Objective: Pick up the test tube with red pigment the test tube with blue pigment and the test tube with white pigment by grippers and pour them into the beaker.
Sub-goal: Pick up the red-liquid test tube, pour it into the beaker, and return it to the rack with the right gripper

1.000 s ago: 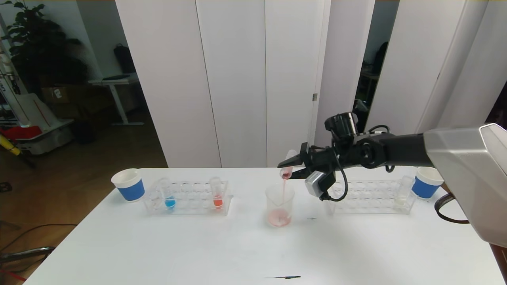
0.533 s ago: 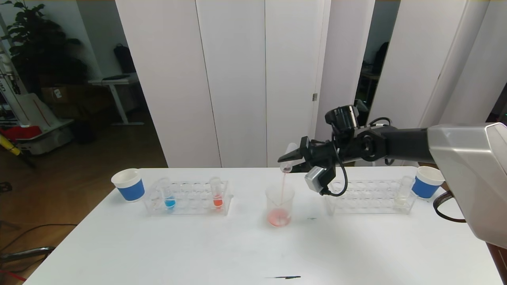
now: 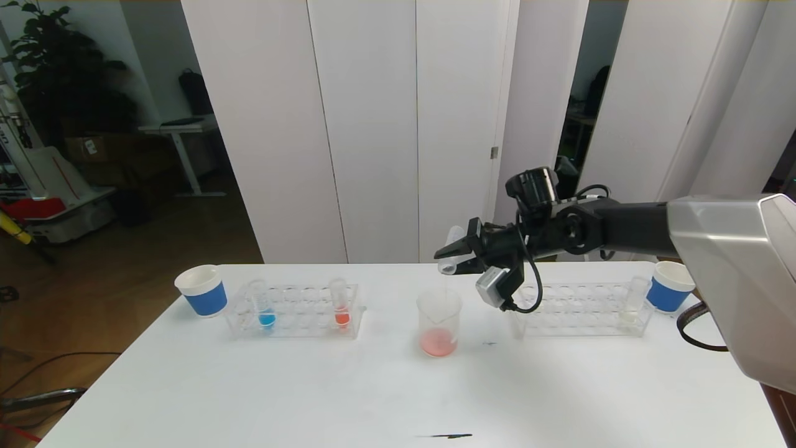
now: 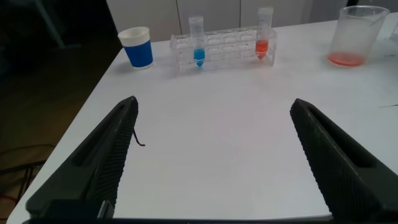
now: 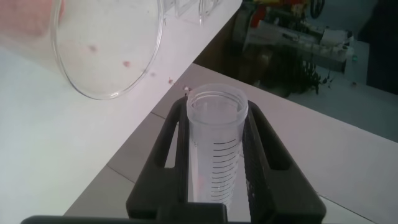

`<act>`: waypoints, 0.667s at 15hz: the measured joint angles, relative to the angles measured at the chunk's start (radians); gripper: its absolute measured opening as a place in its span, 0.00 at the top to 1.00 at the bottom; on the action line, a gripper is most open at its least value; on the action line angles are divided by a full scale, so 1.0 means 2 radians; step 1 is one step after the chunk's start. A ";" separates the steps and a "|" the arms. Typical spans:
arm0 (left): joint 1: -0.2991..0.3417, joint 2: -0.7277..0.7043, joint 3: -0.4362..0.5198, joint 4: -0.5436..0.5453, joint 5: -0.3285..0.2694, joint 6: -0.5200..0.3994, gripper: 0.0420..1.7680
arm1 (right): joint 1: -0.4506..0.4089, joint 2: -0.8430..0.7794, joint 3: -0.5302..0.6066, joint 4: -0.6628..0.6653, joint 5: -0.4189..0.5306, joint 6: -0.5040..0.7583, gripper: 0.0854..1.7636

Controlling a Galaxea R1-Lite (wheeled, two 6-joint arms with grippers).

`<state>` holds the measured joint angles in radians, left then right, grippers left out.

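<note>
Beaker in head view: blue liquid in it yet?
No. The beaker holds only pinkish-red liquid at its bottom; the test tube with blue pigment sits in the left rack.

No text or labels can be read

Right arm (image 3: 628,230): matte black jointed links, silver-grey angular shell at right edge. Black looping cable; small silver box beneath the wrist. Right gripper (image 3: 457,255): dark grey tapered jaws. Left gripper (image 4: 211,162): dark ribbed jaws.
</note>
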<state>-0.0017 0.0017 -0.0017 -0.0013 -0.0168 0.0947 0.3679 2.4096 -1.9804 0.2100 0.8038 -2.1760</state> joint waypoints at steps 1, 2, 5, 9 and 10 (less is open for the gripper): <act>0.000 0.000 0.000 0.000 0.000 0.000 0.01 | 0.001 0.000 0.000 0.002 0.000 -0.003 0.70; 0.000 0.000 0.000 0.000 0.000 0.000 0.01 | 0.001 0.000 0.000 0.006 -0.001 -0.007 0.70; 0.000 0.000 0.000 0.000 0.000 0.000 0.01 | 0.001 0.000 0.000 0.008 -0.001 -0.011 0.70; 0.000 0.000 0.000 0.000 0.000 0.000 0.01 | 0.002 0.000 0.000 0.007 0.002 -0.005 0.70; 0.000 0.000 0.000 0.000 0.000 0.000 0.01 | 0.002 0.000 0.000 0.007 0.003 0.002 0.70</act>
<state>-0.0017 0.0017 -0.0017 -0.0013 -0.0164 0.0947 0.3728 2.4102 -1.9804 0.2236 0.8104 -2.1726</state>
